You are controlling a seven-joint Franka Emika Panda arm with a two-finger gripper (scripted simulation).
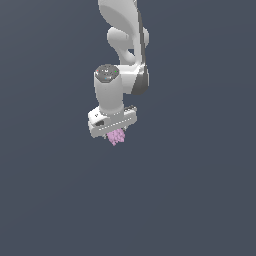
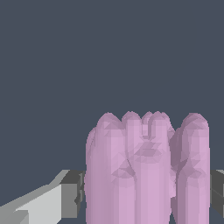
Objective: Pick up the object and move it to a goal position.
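Observation:
The object (image 1: 116, 136) is a small, lumpy, pale pink-lilac thing with knobbly bumps. It sits between the fingers of my white gripper (image 1: 116, 136), just under the wrist block, near the middle of the exterior view. In the wrist view the object (image 2: 146, 170) fills the space between the two dark finger pads (image 2: 73, 192), which press against its sides. The gripper is shut on it. The white arm (image 1: 122, 45) reaches in from the exterior view's upper edge. I cannot tell whether the object rests on the ground or hangs above it. No goal marker shows.
A plain dark blue-grey ground (image 1: 200, 190) lies all around the gripper in both views. No other objects, containers or edges show.

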